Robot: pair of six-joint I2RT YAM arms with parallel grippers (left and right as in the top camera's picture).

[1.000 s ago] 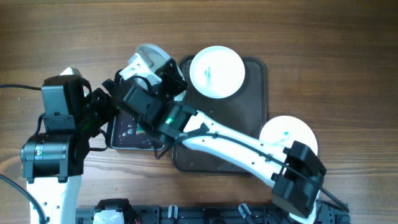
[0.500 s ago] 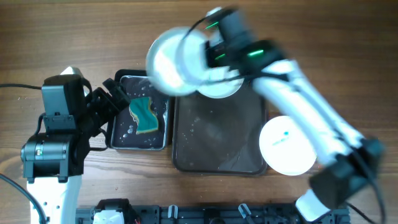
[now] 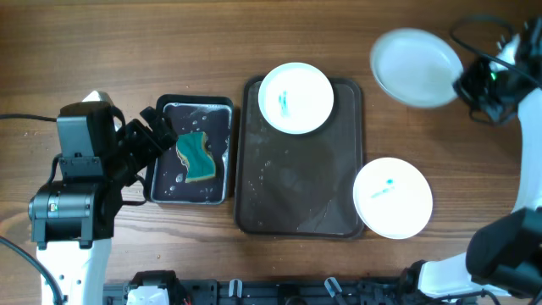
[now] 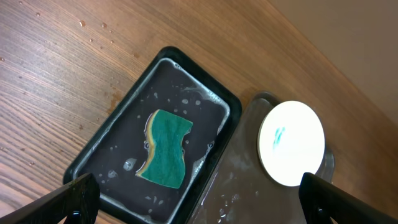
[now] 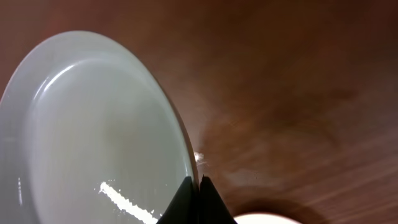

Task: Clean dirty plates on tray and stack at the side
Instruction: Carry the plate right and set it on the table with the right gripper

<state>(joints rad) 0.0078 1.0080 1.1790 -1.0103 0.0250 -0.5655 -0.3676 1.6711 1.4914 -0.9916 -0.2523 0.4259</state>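
Note:
A white plate (image 3: 295,98) with a teal smear lies at the far end of the dark brown tray (image 3: 296,186). A second smeared plate (image 3: 392,197) rests by the tray's right front corner, overlapping its rim. My right gripper (image 3: 464,82) holds a third plate (image 3: 417,56), with no smear showing, in the air over the table's far right. In the right wrist view the gripper (image 5: 199,183) is shut on that plate's (image 5: 93,130) rim. My left gripper (image 4: 199,202) hangs open above the black tray and holds nothing.
A small black tray (image 3: 166,191) with a metallic rim stands left of the brown tray, wet, with a teal-and-yellow sponge (image 3: 196,155) in it. The left arm's base (image 3: 72,195) fills the near left. Water drops speckle the brown tray.
My right arm has swung from over the black tray across the table to the far right, carrying the plate. The sponge is now uncovered. The left arm has stayed still.

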